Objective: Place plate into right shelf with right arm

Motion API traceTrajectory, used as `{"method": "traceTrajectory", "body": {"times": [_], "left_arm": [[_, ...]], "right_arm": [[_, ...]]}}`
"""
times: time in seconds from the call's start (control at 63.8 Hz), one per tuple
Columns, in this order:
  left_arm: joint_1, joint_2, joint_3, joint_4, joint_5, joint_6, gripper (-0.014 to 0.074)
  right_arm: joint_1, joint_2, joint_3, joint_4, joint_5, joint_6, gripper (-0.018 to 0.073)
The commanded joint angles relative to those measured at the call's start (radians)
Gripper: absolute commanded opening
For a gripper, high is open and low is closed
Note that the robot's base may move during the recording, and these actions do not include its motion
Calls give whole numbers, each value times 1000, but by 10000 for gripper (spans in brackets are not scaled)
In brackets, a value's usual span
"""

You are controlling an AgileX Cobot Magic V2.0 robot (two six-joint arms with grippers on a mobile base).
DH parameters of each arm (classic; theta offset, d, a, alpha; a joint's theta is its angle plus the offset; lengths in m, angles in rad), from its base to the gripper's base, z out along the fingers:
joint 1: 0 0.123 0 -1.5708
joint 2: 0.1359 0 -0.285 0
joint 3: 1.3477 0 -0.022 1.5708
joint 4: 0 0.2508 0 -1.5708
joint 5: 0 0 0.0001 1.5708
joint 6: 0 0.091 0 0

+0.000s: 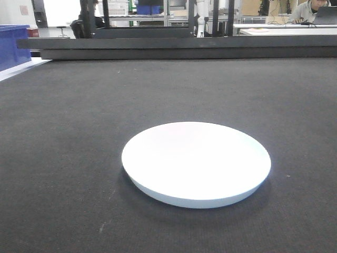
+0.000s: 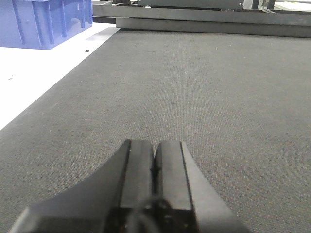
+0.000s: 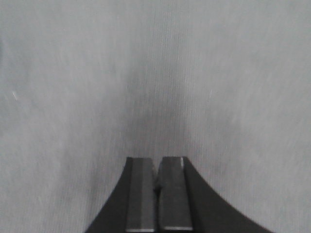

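The white round plate [image 1: 196, 163] lies flat on the dark grey mat [image 1: 79, 132] in the front view, near its middle. No arm shows in that view. My left gripper [image 2: 155, 145] is shut and empty, low over the mat in the left wrist view. My right gripper [image 3: 157, 162] is shut and empty, pointing down at bare grey mat [image 3: 155, 73] in the right wrist view. The plate shows in neither wrist view. The right shelf is out of view.
A blue plastic bin [image 1: 12, 45] stands at the far left on a white surface [image 2: 34, 77]; it also shows in the left wrist view [image 2: 43, 22]. A low black ledge [image 1: 184, 47] runs along the mat's far edge. A person sits at a desk at the far right [image 1: 310, 10].
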Motion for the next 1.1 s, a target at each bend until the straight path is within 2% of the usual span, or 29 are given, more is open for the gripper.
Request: {"method": "traceTrajectory", "body": {"times": [0.0,0.094,0.204,0.439,0.533,0.643,0.706,0.863,1.082], "left_arm": [[-6,-2,8,-4,-89,3,-47],[-6,-2,8,-4,-89,3,-47],[-6,-2,8,-4,-89,3,-47],[-6,-2,8,-4,-89,3,-47],[-6,-2,8,-4,-89,3,-47],[-6,-2,8,-4,-89,3,-47],[-6,-2,8,-4,-89,3,-47],[-6,-2,8,-4,-89,3,-47],[-6,-2,8,-4,-89,3,-47]], "right_arm": [[-3,85,-87,-5,14,1,52],[16,166,-146,0,79,22,52],[79,255,-201,0,102,77,52],[239,438,-282,-5,80,282,64],[305,522,-319,-5,85,337,176],[374,615,-377,-5,99,402,380],[403,658,-416,-2,99,432,438],[468,769,-522,-1,98,485,452],[498,875,-583,7,80,514,452]]}}
